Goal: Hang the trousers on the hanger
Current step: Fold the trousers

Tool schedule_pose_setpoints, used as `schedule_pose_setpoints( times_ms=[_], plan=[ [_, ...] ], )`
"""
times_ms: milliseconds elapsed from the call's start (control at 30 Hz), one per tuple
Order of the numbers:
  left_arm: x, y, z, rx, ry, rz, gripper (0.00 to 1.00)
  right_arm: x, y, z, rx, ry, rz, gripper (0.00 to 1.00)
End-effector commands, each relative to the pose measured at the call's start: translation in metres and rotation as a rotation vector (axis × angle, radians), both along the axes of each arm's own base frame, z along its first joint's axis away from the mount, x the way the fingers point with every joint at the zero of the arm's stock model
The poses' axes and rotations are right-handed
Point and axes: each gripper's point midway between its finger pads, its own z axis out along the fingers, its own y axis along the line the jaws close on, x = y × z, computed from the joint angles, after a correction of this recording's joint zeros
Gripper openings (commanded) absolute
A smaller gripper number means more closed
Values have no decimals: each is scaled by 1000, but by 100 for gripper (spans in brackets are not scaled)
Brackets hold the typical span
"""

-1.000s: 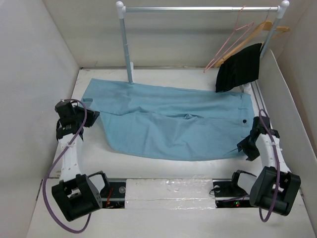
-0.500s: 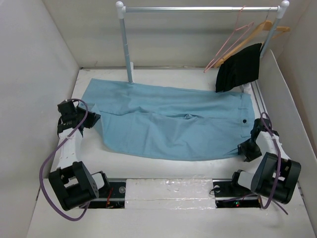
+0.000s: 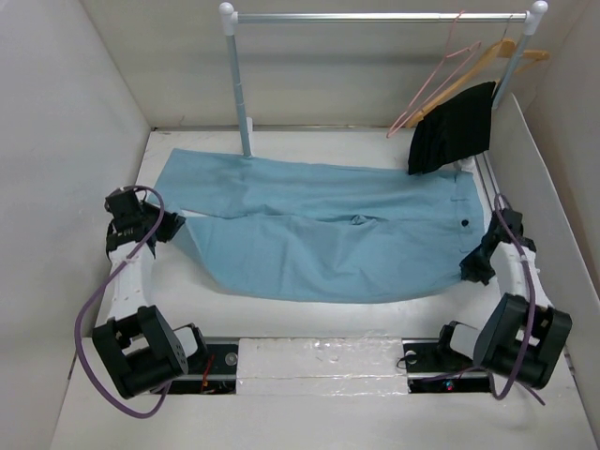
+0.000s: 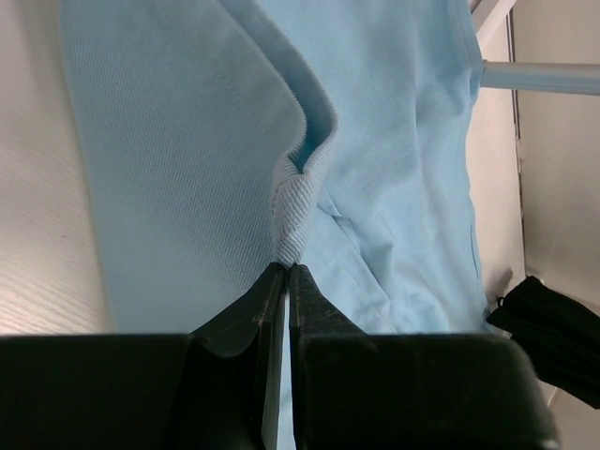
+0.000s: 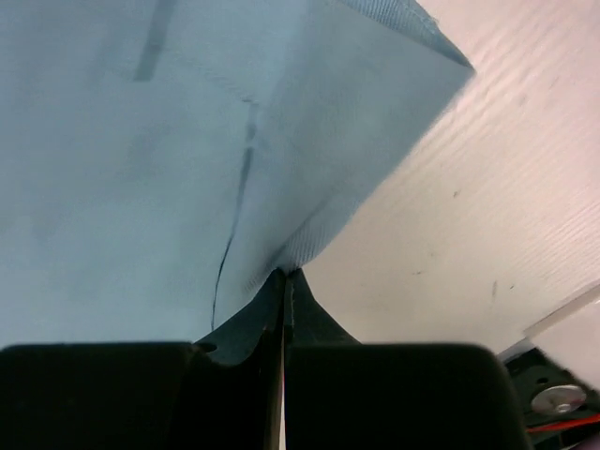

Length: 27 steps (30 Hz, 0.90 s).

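Observation:
The light blue trousers (image 3: 319, 230) lie spread flat across the table, waist end to the right. My left gripper (image 3: 178, 225) is shut on a raised fold at their left leg end, and the left wrist view shows the gripper (image 4: 286, 266) pinching ribbed cloth of the trousers (image 4: 187, 141). At the lower right corner my right gripper (image 3: 472, 267) is shut on the trousers' edge. In the right wrist view this gripper (image 5: 284, 274) clamps the corner of the trousers (image 5: 122, 141). An empty pink wire hanger (image 3: 436, 80) hangs on the rail at the back right.
A metal rail (image 3: 375, 16) on two posts, the left post (image 3: 242, 89) touching the trousers' far edge. A wooden hanger (image 3: 502, 54) carries a black garment (image 3: 453, 128) over the trousers' waist corner. White walls close in on both sides.
The right gripper has gone from open to shut on the trousers' lower right edge and shifted slightly away from me. The left gripper stays shut; the cloth by it shifted a little.

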Motion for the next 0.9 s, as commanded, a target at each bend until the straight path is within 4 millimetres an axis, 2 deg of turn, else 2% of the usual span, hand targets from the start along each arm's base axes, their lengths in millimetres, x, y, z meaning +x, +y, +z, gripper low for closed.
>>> schedule_pose_setpoints(
  times_ms=[0,67,133,167,267,367,400,433,467,567,600,633,667,700,733,767,800,833,867],
  plan=[
    [11,12,34,70,-77,9,0,44,-46,89,-246,-246,71,0],
    [16,18,42,89,-91,24,0,64,-54,124,-296,-321,107,0],
    [20,22,50,105,-97,39,0,72,-58,131,-296,-302,154,0],
    [20,27,52,119,-96,55,0,76,-57,123,-278,-252,174,0],
    [23,39,64,149,-109,104,0,92,-56,136,-320,-258,237,0],
    [29,57,76,187,-105,164,0,113,-62,158,-374,-331,273,0],
    [32,62,74,195,-89,183,0,123,-65,168,-389,-349,286,0],
    [39,72,83,217,-112,222,0,141,-64,177,-387,-370,322,0],
    [40,74,86,223,-117,229,0,141,-63,176,-380,-369,326,0],
    [61,89,107,243,-184,275,0,178,-56,181,-365,-371,410,0],
    [71,95,103,246,-170,282,0,188,-50,180,-355,-365,439,0],
    [82,97,124,271,-201,282,0,197,-48,167,-327,-329,457,0],
    [92,98,127,306,-189,294,0,212,-48,179,-339,-357,466,0],
    [101,99,108,308,-115,284,0,220,-44,177,-338,-353,494,0],
    [111,102,123,335,-137,285,0,228,-46,177,-340,-357,502,0],
    [119,104,120,348,-126,288,0,241,-48,173,-333,-354,510,0],
    [130,103,103,349,-86,274,0,249,-44,170,-324,-355,531,0],
    [139,108,111,364,-101,281,0,257,-44,167,-317,-362,536,0],
    [147,115,91,373,-47,286,0,270,-45,163,-303,-365,547,0]
  ],
)
